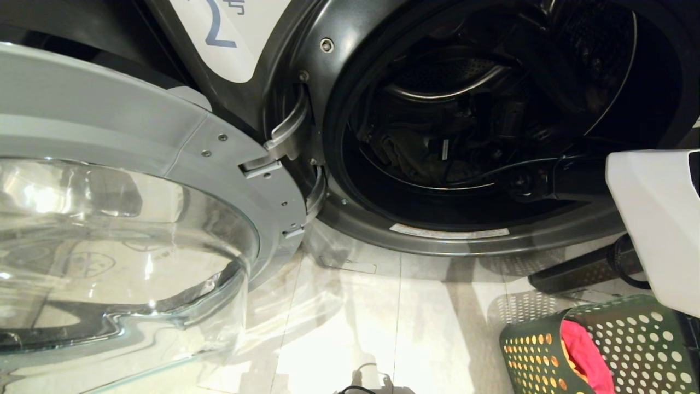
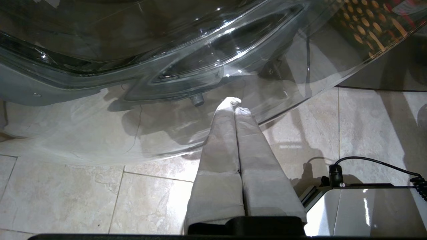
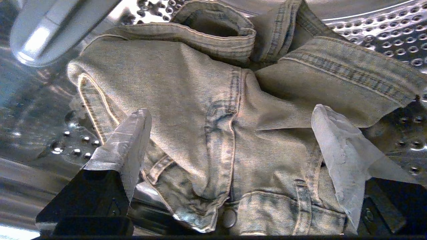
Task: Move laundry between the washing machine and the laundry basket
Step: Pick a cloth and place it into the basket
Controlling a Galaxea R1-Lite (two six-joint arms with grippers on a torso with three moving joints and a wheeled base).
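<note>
Inside the perforated steel drum of the dark grey front-loading washing machine, the right gripper is held wide open over a crumpled pale denim garment, evidently for grasping, while the left gripper is kept closed outside.

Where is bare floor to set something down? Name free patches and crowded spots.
Free: the tiled floor between the open door and the laundry basket, in front of the washing machine. Crowded: the drum, where the open right gripper straddles a denim garment. The left gripper sits shut by the door glass.
</note>
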